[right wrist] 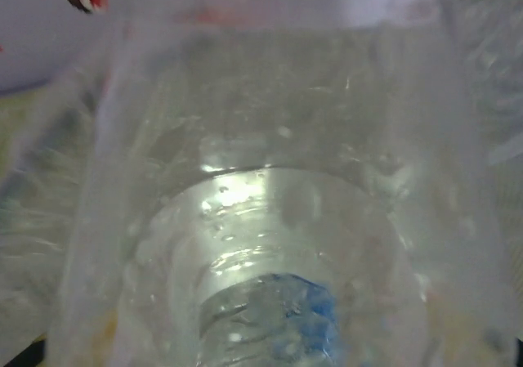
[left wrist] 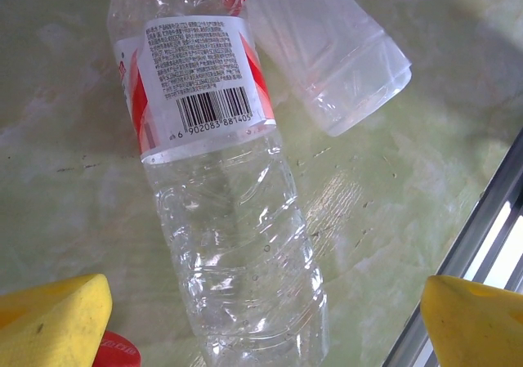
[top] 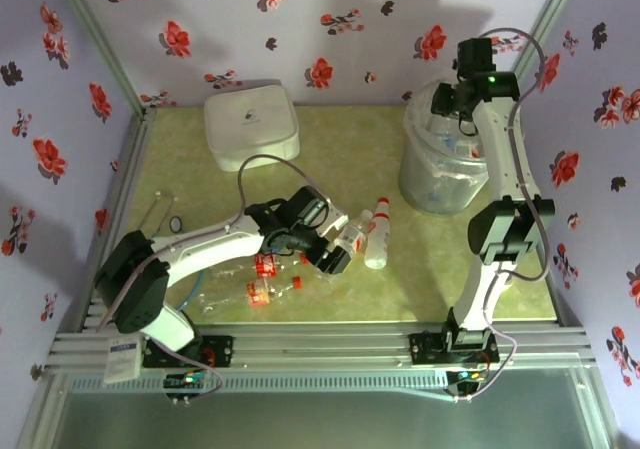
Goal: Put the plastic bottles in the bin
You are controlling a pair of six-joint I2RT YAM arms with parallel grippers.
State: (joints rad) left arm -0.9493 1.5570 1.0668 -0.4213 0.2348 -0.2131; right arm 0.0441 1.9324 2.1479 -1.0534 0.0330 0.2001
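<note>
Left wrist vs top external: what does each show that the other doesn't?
Left wrist: barcode on the red-labelled bottle, framed by the open left gripper. Top external: bin, white box, right arm over the bin, more bottles near the left arm. Both: that bottle lying on the green table.

The walls [top: 380, 19] are pale purple with red and dark flowers all over them. There is one at the back and one on each side. Thin grey metal posts [top: 100, 44] stand in the two back corners. The worktop [top: 350, 149] is yellow-green with soft cloudy marks, like stone. It is a bit shiny, and in the left wrist view the light makes pale streaks on it. Silver metal rails [top: 330, 347] run along the near edge. In front of them lies a smooth grey sheet [top: 320, 414]. A soft grey shadow [top: 440, 14] falls on the back wall.
</note>
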